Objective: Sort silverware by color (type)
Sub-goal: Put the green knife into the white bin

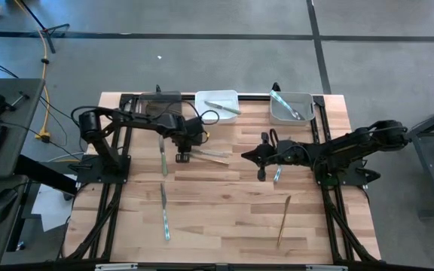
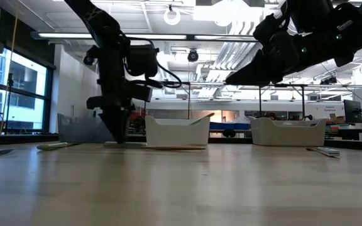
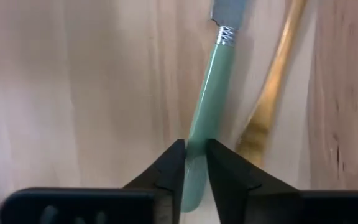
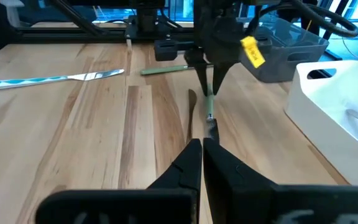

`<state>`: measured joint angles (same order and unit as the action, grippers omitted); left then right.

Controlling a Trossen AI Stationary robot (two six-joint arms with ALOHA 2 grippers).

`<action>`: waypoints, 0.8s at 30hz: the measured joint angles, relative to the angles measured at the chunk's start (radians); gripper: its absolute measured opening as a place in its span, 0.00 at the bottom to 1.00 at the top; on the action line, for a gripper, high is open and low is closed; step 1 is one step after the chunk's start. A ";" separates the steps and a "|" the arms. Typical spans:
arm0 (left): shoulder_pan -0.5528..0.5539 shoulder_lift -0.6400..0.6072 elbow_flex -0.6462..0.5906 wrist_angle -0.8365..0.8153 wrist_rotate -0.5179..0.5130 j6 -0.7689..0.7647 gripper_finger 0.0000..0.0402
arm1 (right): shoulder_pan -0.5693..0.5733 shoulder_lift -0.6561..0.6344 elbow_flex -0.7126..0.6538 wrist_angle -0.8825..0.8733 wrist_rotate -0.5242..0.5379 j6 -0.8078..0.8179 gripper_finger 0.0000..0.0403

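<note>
The wooden desk [image 1: 224, 203] carries three bins along its far edge: a dark bin [image 1: 160, 103], a white bin [image 1: 217, 105] and a grey bin [image 1: 291, 108]. Under the left claw [image 1: 182, 157] lie a green knife [image 3: 205, 118], its handle between the claw's fingers, and a bronze piece [image 3: 272, 87] just beside it. Another green piece [image 1: 163, 156] lies near that claw, a blue knife [image 1: 164, 213] farther off. A blue piece [image 1: 277, 175] lies beside the right claw [image 1: 261, 175], a bronze fork [image 1: 283, 220] farther off
</note>
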<state>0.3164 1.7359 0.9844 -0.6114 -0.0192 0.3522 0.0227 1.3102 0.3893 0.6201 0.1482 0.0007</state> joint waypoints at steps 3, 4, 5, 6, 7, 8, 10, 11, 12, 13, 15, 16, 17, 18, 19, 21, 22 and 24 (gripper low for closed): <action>-0.025 0.000 0.000 -0.008 -0.044 0.023 0.23 | 0.000 0.000 0.000 -0.001 0.000 -0.001 0.00; -0.033 0.000 0.000 -0.012 -0.057 0.029 0.25 | 0.000 0.000 0.000 -0.001 0.000 -0.003 0.00; -0.039 0.000 0.000 -0.021 -0.071 0.036 0.27 | 0.000 0.000 0.000 -0.001 0.000 -0.006 0.00; -0.043 0.000 0.000 -0.032 -0.084 0.042 0.29 | 0.000 0.000 0.000 -0.002 0.000 -0.007 0.00; -0.046 0.000 0.000 -0.043 -0.096 0.043 0.31 | 0.000 0.000 0.000 -0.002 0.000 -0.008 0.00; -0.046 0.000 0.000 -0.053 -0.100 0.042 0.33 | 0.000 0.000 0.000 -0.002 0.000 -0.008 0.00; -0.038 0.000 0.000 -0.070 -0.104 0.028 0.35 | 0.000 0.000 0.000 -0.002 0.000 -0.008 0.00; -0.033 0.000 0.000 -0.074 -0.104 0.020 0.36 | 0.000 0.000 0.000 -0.002 0.000 -0.008 0.00; -0.028 0.000 0.001 -0.078 -0.100 0.017 0.37 | 0.000 0.000 0.000 -0.002 0.000 -0.008 0.00; -0.022 -0.001 0.001 -0.083 -0.098 0.012 0.37 | 0.000 0.000 0.000 -0.002 0.000 -0.008 0.00; -0.009 0.001 0.001 -0.083 -0.096 -0.005 0.38 | 0.000 0.000 0.000 -0.002 0.000 -0.008 0.00; -0.002 0.007 0.002 -0.081 -0.095 -0.008 0.37 | 0.000 0.000 0.000 -0.002 0.000 -0.008 0.00; 0.005 0.015 0.002 -0.080 -0.093 -0.008 0.36 | 0.000 0.000 0.000 -0.002 0.000 -0.008 0.00; 0.013 0.025 0.003 -0.081 -0.087 -0.008 0.35 | 0.000 0.000 0.000 -0.002 0.000 -0.008 0.00; 0.020 0.034 0.006 -0.080 -0.077 -0.008 0.34 | 0.000 0.000 0.000 -0.002 0.000 -0.008 0.00; 0.032 0.054 0.008 -0.084 -0.050 0.000 0.31 | 0.000 0.000 0.000 -0.002 0.000 -0.008 0.00; 0.034 0.063 0.008 -0.085 -0.039 0.007 0.30 | 0.000 0.000 0.000 -0.002 -0.001 -0.008 0.00; 0.037 0.074 0.009 -0.091 -0.022 0.021 0.26 | 0.000 0.000 0.000 -0.005 -0.001 -0.008 0.00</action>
<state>0.3531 1.8098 0.9931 -0.7026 -0.0408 0.3737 0.0227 1.3102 0.3893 0.6147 0.1474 -0.0074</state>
